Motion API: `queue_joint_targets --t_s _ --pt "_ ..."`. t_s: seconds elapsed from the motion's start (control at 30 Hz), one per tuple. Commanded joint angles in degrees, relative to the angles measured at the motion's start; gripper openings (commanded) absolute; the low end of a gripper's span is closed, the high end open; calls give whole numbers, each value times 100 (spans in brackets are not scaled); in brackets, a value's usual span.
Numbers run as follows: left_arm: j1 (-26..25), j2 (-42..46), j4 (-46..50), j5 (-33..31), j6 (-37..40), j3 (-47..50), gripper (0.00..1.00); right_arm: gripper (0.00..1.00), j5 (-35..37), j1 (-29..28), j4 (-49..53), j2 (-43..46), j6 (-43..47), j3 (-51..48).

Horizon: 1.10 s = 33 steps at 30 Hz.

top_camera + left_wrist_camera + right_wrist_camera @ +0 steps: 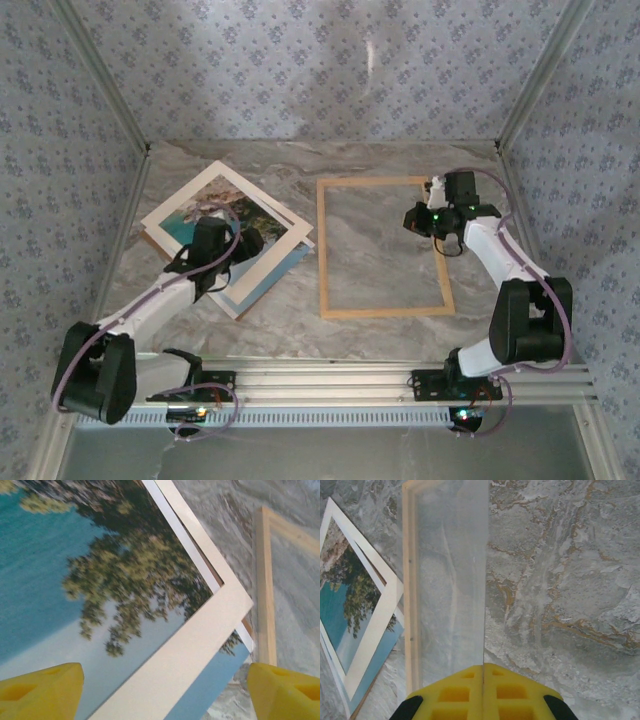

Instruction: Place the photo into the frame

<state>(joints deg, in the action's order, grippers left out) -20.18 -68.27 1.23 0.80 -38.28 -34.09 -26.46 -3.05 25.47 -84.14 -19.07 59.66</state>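
Note:
The photo [200,210], a print of sea and trees with a cream border, lies tilted at the table's left on top of other sheets. My left gripper [228,243] hovers over the photo's middle. In the left wrist view this gripper [160,692] is open, its yellow fingertips [40,690] wide apart and holding nothing. The light wood frame [325,250] lies at the table's middle. My right gripper [438,218] is at the frame's right rail. In the right wrist view the right gripper [483,680] is shut on the edge of the clear pane [452,580].
Under the photo a blue sheet [215,685] with a white edge and a sliver of brown board stick out. The frame's left rail [265,580] runs close to the photo's corner. Patterned walls close in the marble table [380,330] on three sides.

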Motion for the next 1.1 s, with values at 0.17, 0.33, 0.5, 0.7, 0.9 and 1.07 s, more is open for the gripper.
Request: queue_joint_targets --t_s 0.17,0.33,0.5,0.7,0.9,1.07 --pt "-410 -388 -346 399 305 -391 92 0 171 212 278 -185 393 2" --pt "-516 -609 -383 586 364 -519 94 0 290 248 320 -283 525 37" --pt "-607 -739 -389 697 433 -618 95 0 266 303 283 -391 609 58" --pt "-644 -811 -418 720 436 -639 95 0 249 387 334 -518 773 173" --pt "-653 -854 -414 741 459 -670 95 0 246 441 290 -569 822 206" --pt "-651 -858 -370 748 499 -712 95 0 235 497 193 -591 774 246"
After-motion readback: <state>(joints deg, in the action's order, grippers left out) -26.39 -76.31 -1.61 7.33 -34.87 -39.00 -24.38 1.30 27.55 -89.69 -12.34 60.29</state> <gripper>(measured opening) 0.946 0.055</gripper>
